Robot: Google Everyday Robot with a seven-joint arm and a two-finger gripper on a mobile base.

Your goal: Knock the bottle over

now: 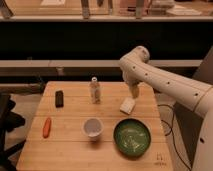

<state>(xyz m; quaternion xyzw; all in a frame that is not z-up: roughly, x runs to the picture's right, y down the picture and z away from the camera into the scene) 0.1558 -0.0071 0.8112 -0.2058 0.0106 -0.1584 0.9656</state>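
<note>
Wooden bench (70, 157), 1 unit, slatted top, carrying 6 items.

- 1 bottle (94, 90): slim, clear, white cap, upright, back centre of the bench.
- 1 black block (59, 98): small, lying flat, back left, well apart from the bottle.
- 1 orange item (46, 127): elongated, carrot-like, lying at the left edge.
- 1 white cup (92, 127): upright, open top, in front of the bottle.
- 1 green bowl (132, 136): round, front right, just beside the cup.
- 1 white packet (127, 105): flat, behind the bowl, right of the bottle.

1 white arm (170, 86): enters from the right and bends downward. Its end effector (134, 93) hangs well above the packet, near the bottle but apart from it.
</note>
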